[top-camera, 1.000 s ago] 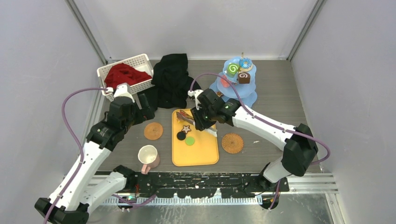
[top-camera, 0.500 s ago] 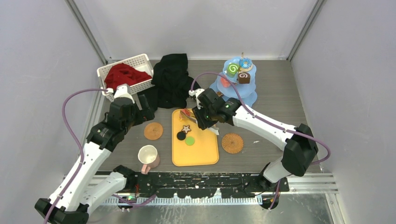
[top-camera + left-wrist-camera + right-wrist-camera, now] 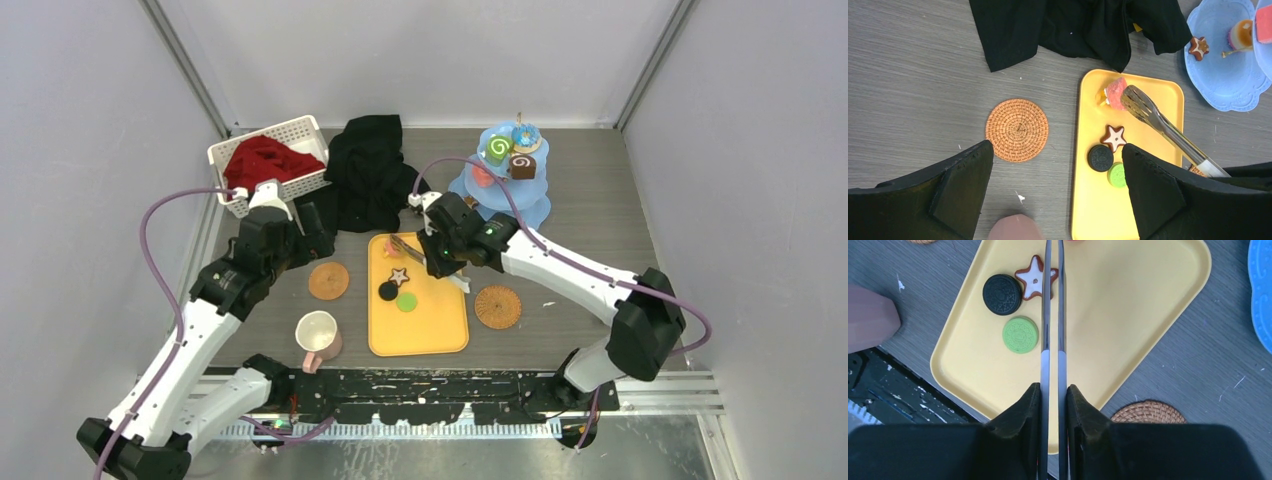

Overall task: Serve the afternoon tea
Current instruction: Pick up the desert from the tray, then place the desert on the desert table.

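Clamping right end effector (image 3: 1053,388) on metal tongs (image 3: 1158,122), arms nearly together; showing in left wrist view, not right wrist's, tong tips touching pink sweet (image 3: 1117,92) at far end of yellow tray (image 3: 1098,210); hovering left end effector (image 3: 1057,152), fingers wide apart.

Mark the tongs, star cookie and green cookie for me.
tongs (image 3: 1164,126), left wrist view, middle of the metal arm.
star cookie (image 3: 1035,276), right wrist view, its white centre.
green cookie (image 3: 1020,334), right wrist view, middle of its top face.
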